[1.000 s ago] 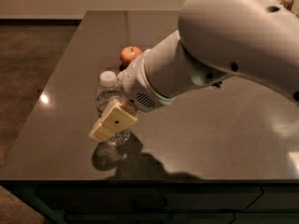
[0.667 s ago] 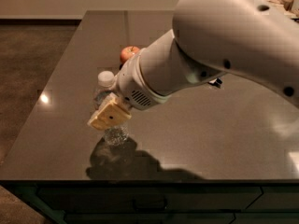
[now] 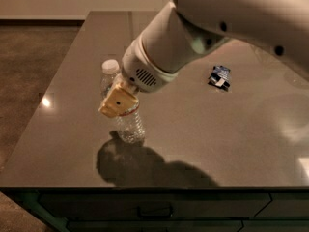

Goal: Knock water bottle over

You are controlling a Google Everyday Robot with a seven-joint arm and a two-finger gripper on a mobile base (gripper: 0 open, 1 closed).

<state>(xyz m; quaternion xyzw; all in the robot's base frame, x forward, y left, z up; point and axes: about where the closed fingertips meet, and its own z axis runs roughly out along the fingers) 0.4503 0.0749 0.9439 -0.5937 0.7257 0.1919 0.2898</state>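
The water bottle [image 3: 129, 123] is a small clear ribbed bottle with a white cap [image 3: 110, 65]. It stands on the dark table near the front left and leans with its top toward the left. My gripper [image 3: 118, 103] shows as a tan tip at the end of the big white arm [image 3: 164, 52]. It lies against the bottle's middle, over the label band, coming from the right. A thin red edge of the label shows just under it.
A small blue and white packet [image 3: 219, 76] lies on the dark table [image 3: 203, 139] to the right of the arm. The table's left edge [image 3: 53, 95] is close to the bottle, and its front edge runs just below the arm's shadow.
The gripper has stayed against the bottle while the arm moved only a little. The bottle now leans more to the left. The apple is now hidden and the blue packet has come into view.
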